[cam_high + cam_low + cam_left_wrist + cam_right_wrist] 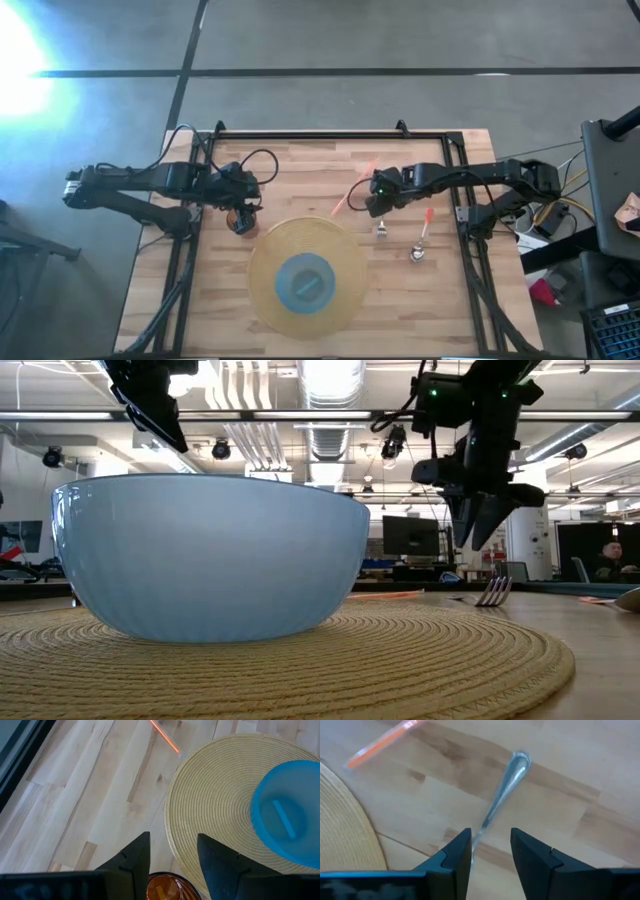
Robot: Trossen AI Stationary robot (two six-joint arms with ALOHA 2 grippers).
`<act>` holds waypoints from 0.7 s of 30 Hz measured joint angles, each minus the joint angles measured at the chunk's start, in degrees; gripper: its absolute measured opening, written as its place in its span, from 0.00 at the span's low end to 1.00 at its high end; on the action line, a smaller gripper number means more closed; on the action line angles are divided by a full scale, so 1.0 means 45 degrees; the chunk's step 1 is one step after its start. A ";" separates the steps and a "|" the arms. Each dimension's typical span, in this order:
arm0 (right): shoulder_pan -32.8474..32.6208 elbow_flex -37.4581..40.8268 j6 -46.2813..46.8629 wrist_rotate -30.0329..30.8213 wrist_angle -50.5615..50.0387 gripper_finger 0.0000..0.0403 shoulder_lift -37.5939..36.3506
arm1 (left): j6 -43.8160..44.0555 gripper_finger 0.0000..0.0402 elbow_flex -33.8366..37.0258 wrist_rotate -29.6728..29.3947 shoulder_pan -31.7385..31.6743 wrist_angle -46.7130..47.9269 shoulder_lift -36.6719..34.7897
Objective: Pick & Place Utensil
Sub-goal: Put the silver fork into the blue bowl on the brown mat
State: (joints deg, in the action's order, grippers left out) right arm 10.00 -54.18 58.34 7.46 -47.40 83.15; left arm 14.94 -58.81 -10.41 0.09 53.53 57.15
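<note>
While my two dark arms reach in over the wooden desk point(300, 165) from either side, my right hand point(491, 851) hangs just above the fork, fingers parted a little with nothing between them, and my left hand point(172, 855) hovers open and empty over an orange cup point(240, 221) beside the round woven mat point(262, 290) that carries the blue bowl point(305, 283). The slim, shiny metal fork point(381, 231) lies flat on the desk just right of the mat, its long axis running away from my right wrist, with a red-handled spoon point(421, 240) a little farther right.

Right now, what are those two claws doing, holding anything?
Left gripper: open, empty, above an orange cup.
Right gripper: open, empty, over the fork.
</note>
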 joint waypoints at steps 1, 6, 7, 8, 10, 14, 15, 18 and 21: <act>-0.0047 0.0108 0.0096 -0.0002 0.0017 0.33 0.0001 | -0.0001 0.38 0.0000 0.0000 -0.0002 -0.0003 -0.0002; -0.0305 0.0553 0.0382 0.0000 0.0867 0.31 0.0005 | 0.0001 0.38 0.0000 0.0002 0.0003 -0.0003 0.0003; -0.0358 0.0633 0.0385 -0.0003 0.1144 0.30 0.0005 | 0.0004 0.38 0.0000 0.0001 0.0001 -0.0003 0.0003; -0.0410 0.0706 0.0385 -0.0011 0.1355 0.31 0.0003 | 0.0004 0.38 0.0000 0.0000 0.0000 -0.0006 0.0002; -0.0443 0.0855 0.0406 -0.0071 0.1631 0.31 0.0005 | 0.0004 0.38 0.0000 0.0000 0.0003 -0.0008 0.0003; -0.0447 0.1139 0.0710 -0.0102 0.1705 0.32 0.0004 | 0.0004 0.38 0.0000 0.0000 0.0001 -0.0022 0.0003; -0.0447 0.1215 0.0719 -0.0106 0.1714 0.32 0.0006 | 0.0004 0.38 0.0000 0.0000 -0.0002 -0.0027 0.0003; -0.0447 0.1284 0.0898 -0.0112 0.1731 0.32 0.0282 | 0.0004 0.38 0.0000 0.0000 0.0000 -0.0037 0.0003; -0.0478 0.1240 0.0743 -0.0310 0.2088 0.31 0.0895 | 0.0001 0.38 0.0000 0.0000 0.0003 -0.0058 0.0003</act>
State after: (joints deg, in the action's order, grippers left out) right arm 7.85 -48.60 61.68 6.07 -38.00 87.18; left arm 14.95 -58.81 -10.41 0.10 53.27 57.17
